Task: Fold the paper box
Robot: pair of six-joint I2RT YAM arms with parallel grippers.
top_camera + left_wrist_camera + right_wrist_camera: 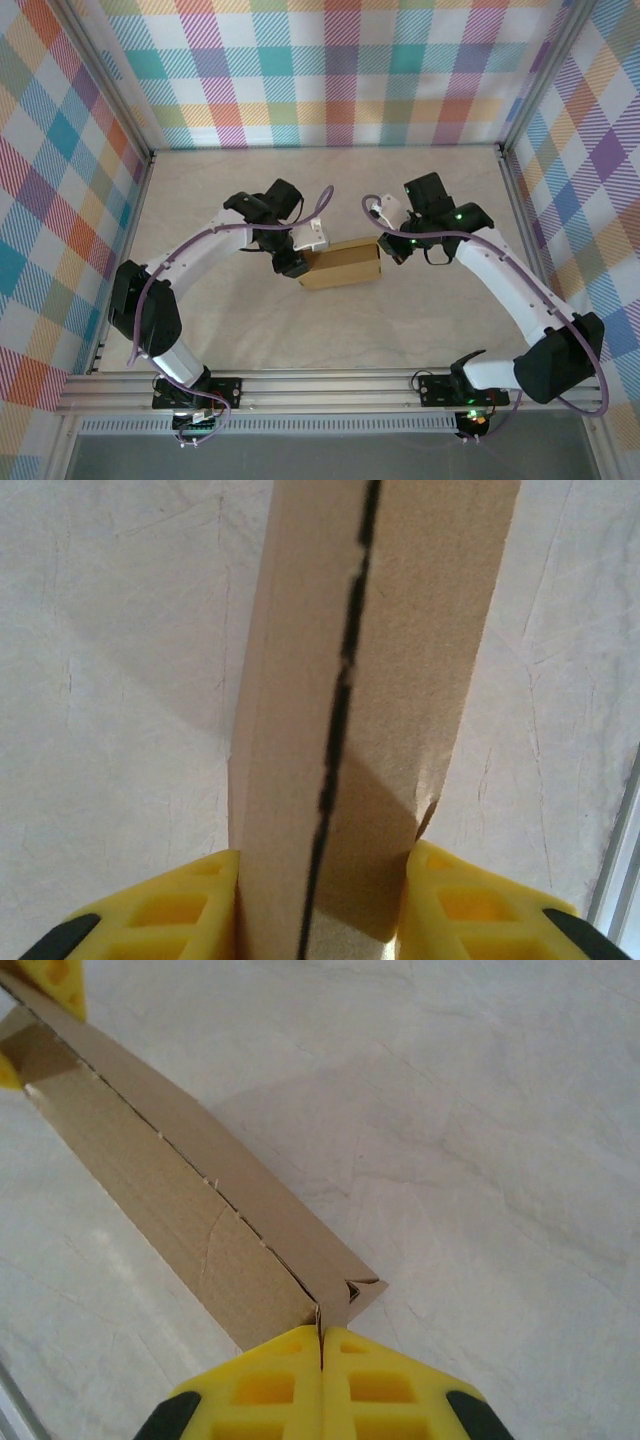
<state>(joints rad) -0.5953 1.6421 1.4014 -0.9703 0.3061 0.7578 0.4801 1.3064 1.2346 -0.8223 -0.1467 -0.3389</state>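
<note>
The paper box is at the middle of the table, btw the 2 arms. The left gripper is partly open & squeezes one end of the box, a finger on each side. The right gripper is closed tight, pinching a thin edge at the other end.

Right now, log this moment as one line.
paper box: open, between both arms | left gripper: clamped across its end | right gripper: shut, tips against opposite end
</note>
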